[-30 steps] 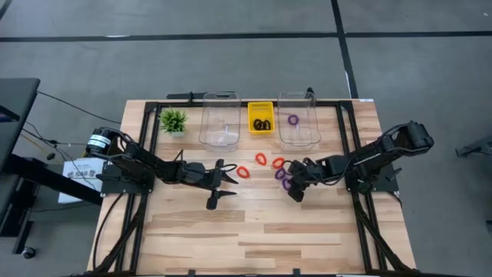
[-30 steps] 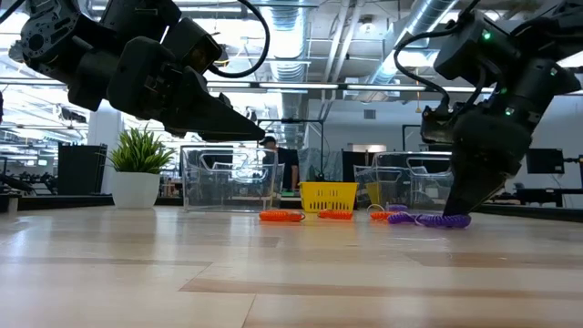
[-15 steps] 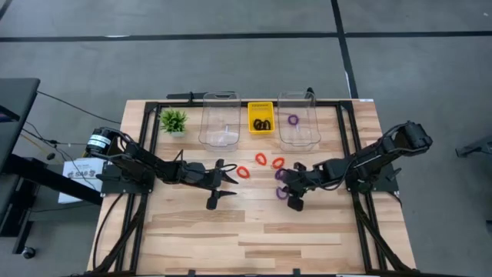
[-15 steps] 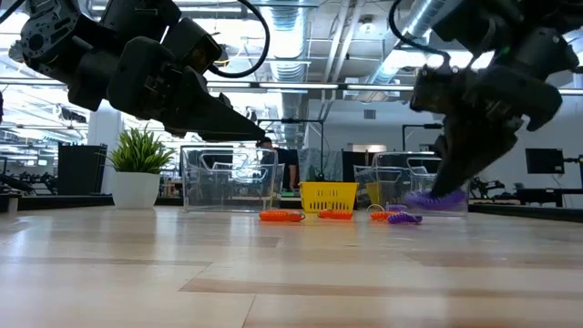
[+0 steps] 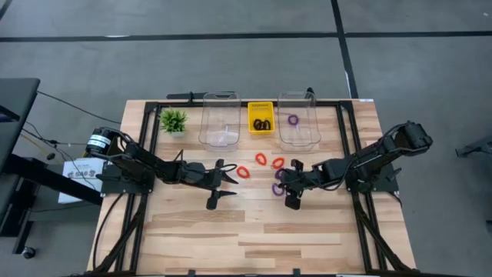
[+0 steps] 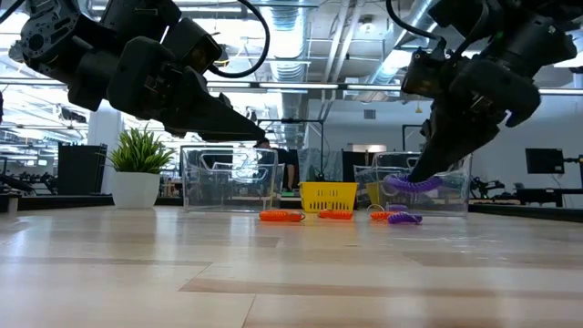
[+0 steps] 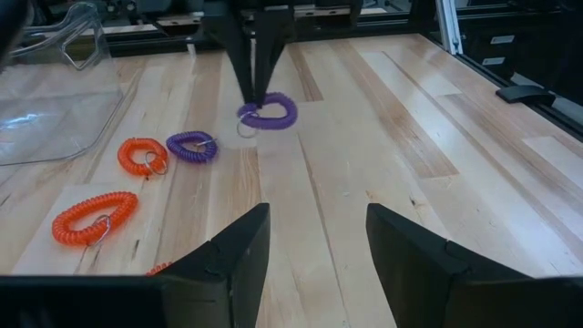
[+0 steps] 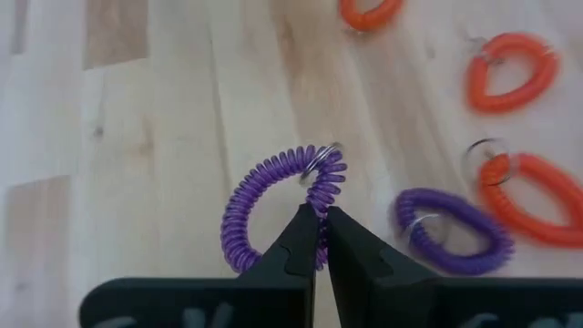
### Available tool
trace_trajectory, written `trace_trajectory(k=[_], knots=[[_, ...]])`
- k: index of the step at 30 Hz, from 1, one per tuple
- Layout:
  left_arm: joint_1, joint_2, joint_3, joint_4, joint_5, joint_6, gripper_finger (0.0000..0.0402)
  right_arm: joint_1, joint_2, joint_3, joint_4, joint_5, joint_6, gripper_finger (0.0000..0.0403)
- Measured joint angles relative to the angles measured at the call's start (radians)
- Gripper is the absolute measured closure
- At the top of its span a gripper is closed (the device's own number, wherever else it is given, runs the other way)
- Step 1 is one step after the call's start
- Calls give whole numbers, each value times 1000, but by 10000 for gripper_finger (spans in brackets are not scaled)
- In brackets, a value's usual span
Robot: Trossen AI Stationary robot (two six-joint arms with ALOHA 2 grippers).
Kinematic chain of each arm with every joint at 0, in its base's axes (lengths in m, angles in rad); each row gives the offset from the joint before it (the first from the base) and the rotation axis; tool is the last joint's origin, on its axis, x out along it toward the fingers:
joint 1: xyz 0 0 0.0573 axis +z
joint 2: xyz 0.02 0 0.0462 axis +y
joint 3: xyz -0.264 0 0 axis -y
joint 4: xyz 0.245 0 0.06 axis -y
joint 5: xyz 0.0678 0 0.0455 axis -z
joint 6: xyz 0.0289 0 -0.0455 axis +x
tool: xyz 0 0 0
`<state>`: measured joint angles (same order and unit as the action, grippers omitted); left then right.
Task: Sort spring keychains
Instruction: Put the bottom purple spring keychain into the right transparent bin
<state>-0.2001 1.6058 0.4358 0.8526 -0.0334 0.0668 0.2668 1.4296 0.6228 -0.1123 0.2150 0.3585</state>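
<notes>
right claw [image 8: 321,219] pinches a purple spring keychain [image 8: 273,196] hanging off its tips, clear above the surface [image 5: 261,231] beside the loose red and purple ones, left claw [image 5: 223,183] partly open nearby.

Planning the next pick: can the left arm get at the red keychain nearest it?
Probably yes. The left tool is open, and the red keychain lies on bare table just ahead with nothing between them.
</notes>
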Motion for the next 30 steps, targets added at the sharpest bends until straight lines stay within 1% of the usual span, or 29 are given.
trace_trajectory(k=[5, 10, 16, 18, 20, 27, 30], knots=[[0, 0, 0, 0, 0, 0, 220, -11, -2, 6, -2, 93, -4, 396], [0, 0, 0, 0, 0, 0, 220, -13, -3, 64, 0, 216, -39, 396], [0, 0, 0, 0, 0, 0, 220, 9, -3, 153, 2, 434, -127, 396], [0, 0, 0, 0, 0, 0, 220, 13, -3, 170, 2, 492, -143, 396], [0, 0, 0, 0, 0, 0, 220, 12, -3, 177, 2, 511, -151, 396], [0, 0, 0, 0, 0, 0, 220, -2, -3, 179, -9, 503, -150, 396], [0, 0, 0, 0, 0, 0, 220, -3, -3, 179, -11, 542, -158, 396]])
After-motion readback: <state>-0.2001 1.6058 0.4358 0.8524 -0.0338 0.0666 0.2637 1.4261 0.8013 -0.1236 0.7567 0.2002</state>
